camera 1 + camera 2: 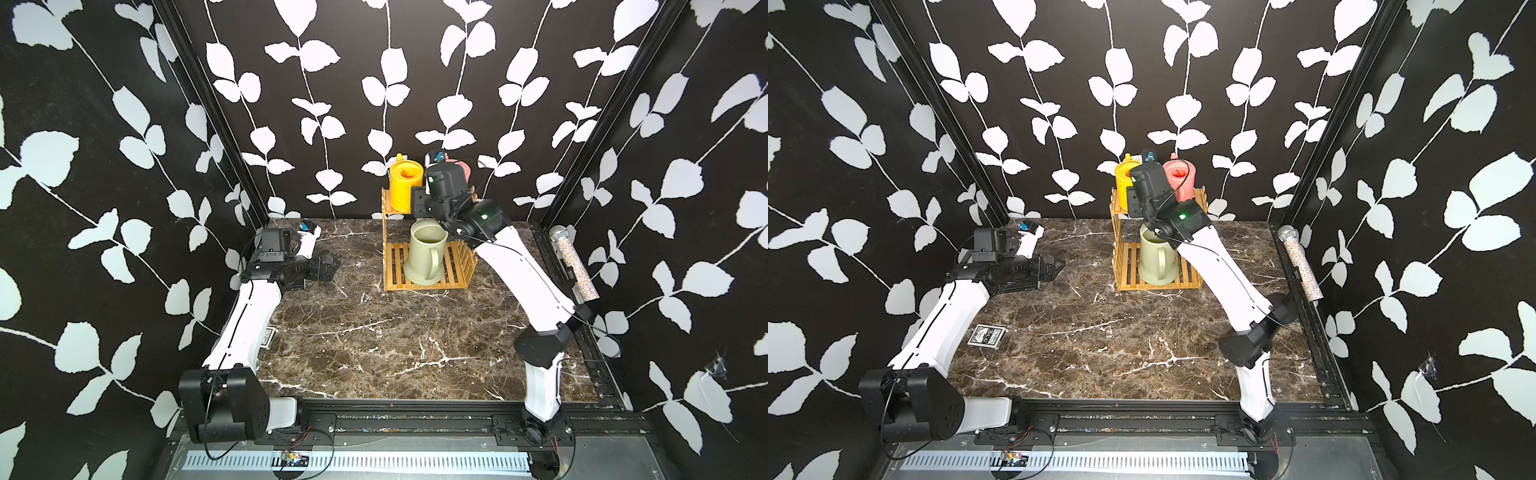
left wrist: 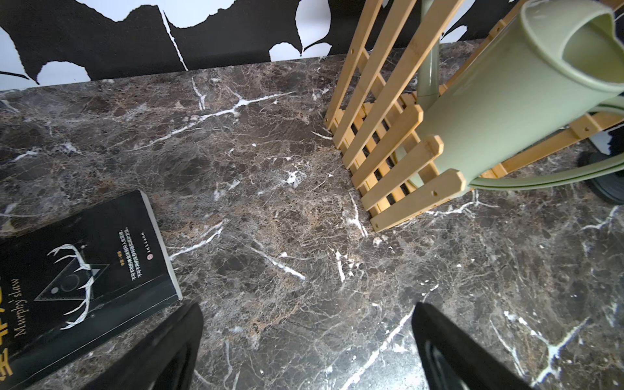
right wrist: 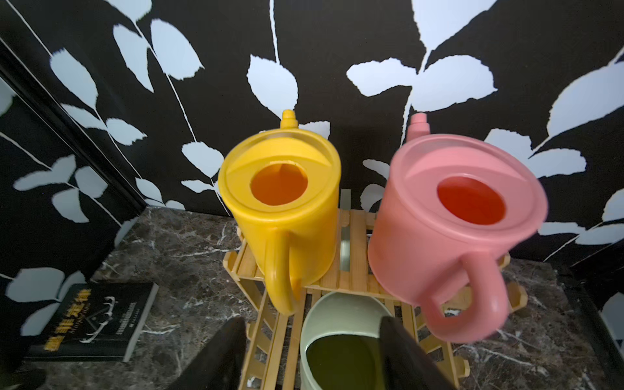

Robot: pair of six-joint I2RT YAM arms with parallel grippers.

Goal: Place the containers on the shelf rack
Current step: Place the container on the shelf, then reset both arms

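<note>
Right gripper (image 3: pixel 310 320) hanging part-open, empty, just before pink can (image 3: pixel 452 236); any swing risking clipping its handle, toppling it off shelf rack (image 3: pixel 359 263). Left gripper (image 2: pixel 307 305) idling wide, empty.

Green can (image 2: pixel 489 111) in the rack (image 2: pixel 381 141), black book (image 2: pixel 84 270) on the marble table (image 2: pixel 270 202), left fingers (image 2: pixel 162 354) wide apart.

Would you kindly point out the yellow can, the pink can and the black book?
yellow can (image 3: pixel 314 243): right wrist view, side wall.
pink can (image 3: pixel 412 256): right wrist view, side wall.
black book (image 2: pixel 84 270): left wrist view, front cover.
</note>
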